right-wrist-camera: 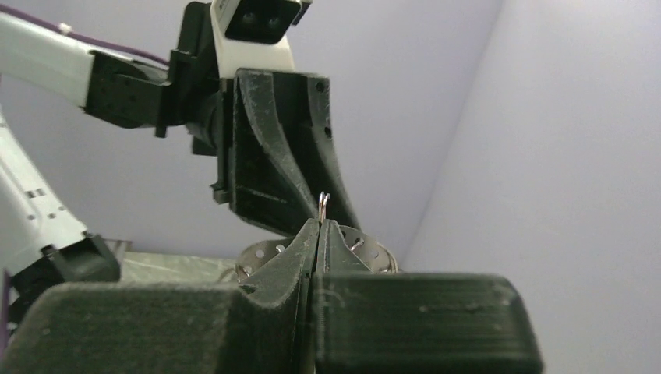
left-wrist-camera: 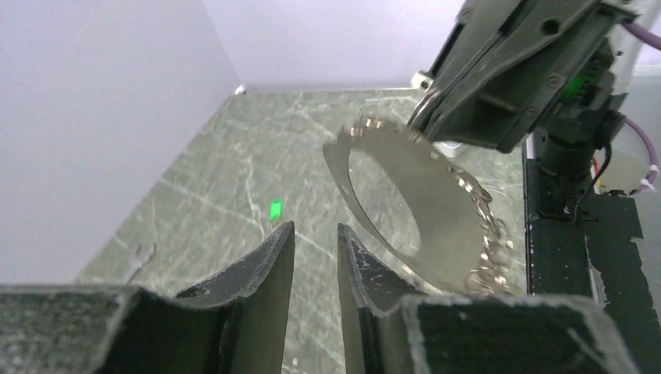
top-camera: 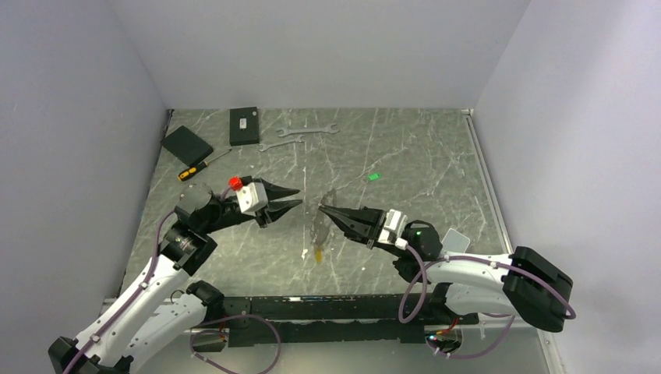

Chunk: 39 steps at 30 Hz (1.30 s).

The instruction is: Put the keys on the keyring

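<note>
The keys show as a bright green tag (top-camera: 374, 177) lying on the table right of centre; the metal keys are too small to make out. The tag also shows in the left wrist view (left-wrist-camera: 274, 209). The keyring (left-wrist-camera: 405, 202) is a large flat silvery ring with holes and small loops along its rim. My right gripper (top-camera: 323, 208) is shut on a small wire loop (right-wrist-camera: 324, 204) at its top, and the ring hangs below (top-camera: 319, 227). My left gripper (top-camera: 295, 199) is open by a narrow gap and empty, just left of the ring, its fingers (left-wrist-camera: 273, 257) apart from it.
Two silver wrenches (top-camera: 309, 130) lie at the back, next to a black box (top-camera: 244, 125), a black pad (top-camera: 186, 143) and a yellow-handled screwdriver (top-camera: 195, 168). A yellow tag (top-camera: 318, 254) lies below the hanging ring. Walls close in on three sides.
</note>
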Motion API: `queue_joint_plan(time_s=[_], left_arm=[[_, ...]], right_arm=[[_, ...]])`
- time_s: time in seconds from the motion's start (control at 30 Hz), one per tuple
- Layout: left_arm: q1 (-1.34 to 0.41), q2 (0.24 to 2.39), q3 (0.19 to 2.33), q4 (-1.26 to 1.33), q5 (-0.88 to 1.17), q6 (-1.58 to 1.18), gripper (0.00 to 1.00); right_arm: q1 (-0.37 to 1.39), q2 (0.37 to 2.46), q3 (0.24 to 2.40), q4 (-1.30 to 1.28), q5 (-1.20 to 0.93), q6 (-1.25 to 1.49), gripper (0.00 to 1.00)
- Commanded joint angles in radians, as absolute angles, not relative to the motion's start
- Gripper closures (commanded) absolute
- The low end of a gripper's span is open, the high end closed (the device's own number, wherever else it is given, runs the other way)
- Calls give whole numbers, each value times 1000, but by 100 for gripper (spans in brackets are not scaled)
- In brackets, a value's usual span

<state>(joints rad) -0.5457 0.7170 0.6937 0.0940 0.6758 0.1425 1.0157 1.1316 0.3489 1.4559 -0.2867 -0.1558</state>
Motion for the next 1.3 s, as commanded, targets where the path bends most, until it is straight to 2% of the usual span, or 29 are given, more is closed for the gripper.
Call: queue_joint_plan(time_s=[0.0, 0.1, 0.27, 0.57, 0.9, 1.27], left_arm=[[-545, 712, 727, 178, 850, 231, 70], [-546, 714, 744, 168, 954, 235, 71], [-546, 711, 774, 97, 999, 240, 75], [-546, 744, 764, 131, 1010, 229, 79], [-546, 756, 755, 150, 988, 223, 76], [-546, 764, 741, 176, 979, 176, 82]], right_arm=[[1012, 1125, 395, 1459, -392, -96, 100], [1011, 1146, 401, 1481, -401, -84, 100], [1008, 1171, 417, 1497, -421, -69, 100], [997, 1213, 442, 1530, -441, -47, 100], [994, 1193, 450, 1496, -450, -51, 100], [994, 1193, 457, 1520, -470, -44, 100]])
